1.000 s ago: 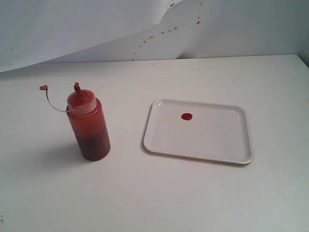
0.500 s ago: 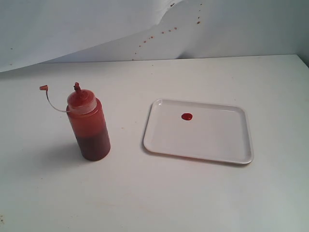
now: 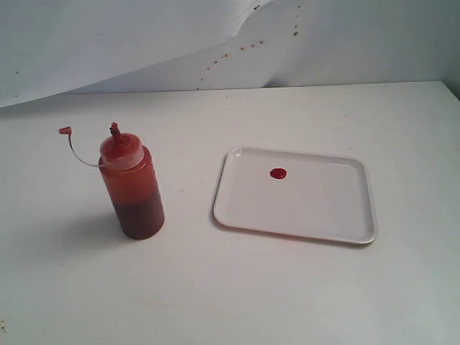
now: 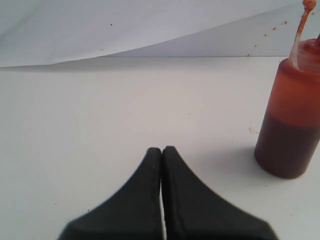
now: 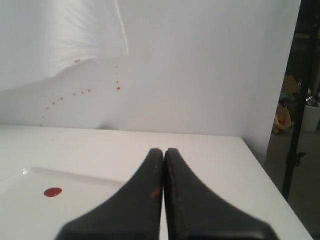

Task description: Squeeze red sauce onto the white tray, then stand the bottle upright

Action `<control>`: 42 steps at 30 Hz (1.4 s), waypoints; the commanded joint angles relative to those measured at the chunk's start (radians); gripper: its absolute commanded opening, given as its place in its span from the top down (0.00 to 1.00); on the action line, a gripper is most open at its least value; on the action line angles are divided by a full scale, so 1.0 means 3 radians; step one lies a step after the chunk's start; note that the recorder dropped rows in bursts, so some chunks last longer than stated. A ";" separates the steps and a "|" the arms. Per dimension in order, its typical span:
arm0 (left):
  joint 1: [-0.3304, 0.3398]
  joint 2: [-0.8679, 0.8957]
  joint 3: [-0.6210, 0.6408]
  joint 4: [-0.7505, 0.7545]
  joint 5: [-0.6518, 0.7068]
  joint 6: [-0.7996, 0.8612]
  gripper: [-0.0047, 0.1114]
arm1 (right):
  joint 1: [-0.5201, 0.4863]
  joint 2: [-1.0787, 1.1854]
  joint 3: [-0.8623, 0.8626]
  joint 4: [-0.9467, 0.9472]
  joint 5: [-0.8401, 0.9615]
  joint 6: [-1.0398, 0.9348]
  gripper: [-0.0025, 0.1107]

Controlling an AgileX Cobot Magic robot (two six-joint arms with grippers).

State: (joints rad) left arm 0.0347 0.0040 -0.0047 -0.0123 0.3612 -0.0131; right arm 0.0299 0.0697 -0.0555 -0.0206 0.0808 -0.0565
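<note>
The bottle point(image 3: 133, 187) stands upright on the table at the left, its small red tip cap point(image 3: 65, 131) hanging out on its tether. Dark red sauce fills its lower part. To its right lies the white tray point(image 3: 316, 215) with a round blob of red sauce point(image 3: 278, 173) near its far left part. Neither gripper shows in the exterior view. My left gripper point(image 4: 161, 149) is shut and empty, with the bottle point(image 4: 292, 125) standing apart from it. My right gripper point(image 5: 163, 150) is shut and empty, beside the tray point(image 5: 20, 210) and its blob point(image 5: 52, 192).
A white backdrop sheet point(image 3: 144, 36) spattered with small red-brown specks point(image 3: 241, 49) rises behind the table. The table's right edge point(image 5: 270, 180) drops off, with a dark stand point(image 5: 297, 100) and clutter beyond it.
</note>
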 commanded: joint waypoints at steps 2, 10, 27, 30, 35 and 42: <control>-0.0017 -0.0013 0.0016 -0.0014 -0.0047 -0.0017 0.96 | -0.0028 -0.0165 0.0185 -0.0046 0.0009 0.0016 0.98; -0.0017 -0.0013 0.0016 -0.0014 -0.0047 -0.0017 0.96 | -0.0028 -0.0232 0.0185 0.0014 0.0236 0.0016 0.98; -0.0017 -0.0013 0.0016 -0.0014 -0.0047 -0.0017 0.96 | 0.0135 -0.0232 0.0185 0.0048 0.0826 0.0070 0.98; -0.0017 -0.0013 0.0016 -0.0014 -0.0047 -0.0017 0.96 | 0.0136 -0.0232 0.0185 0.0041 0.0826 0.0063 0.98; -0.0017 -0.0013 0.0016 -0.0014 -0.0047 -0.0017 0.96 | 0.0136 -0.0232 0.0185 -0.0065 0.0841 0.0031 0.98; -0.0017 -0.0013 0.0016 -0.0014 -0.0047 -0.0017 0.96 | 0.0136 -0.0232 0.0185 -0.0072 0.0847 0.0031 0.98</control>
State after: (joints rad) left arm 0.0347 0.0040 -0.0047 -0.0123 0.3612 -0.0131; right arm 0.0695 0.0054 -0.0040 -0.0298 0.3337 -0.0406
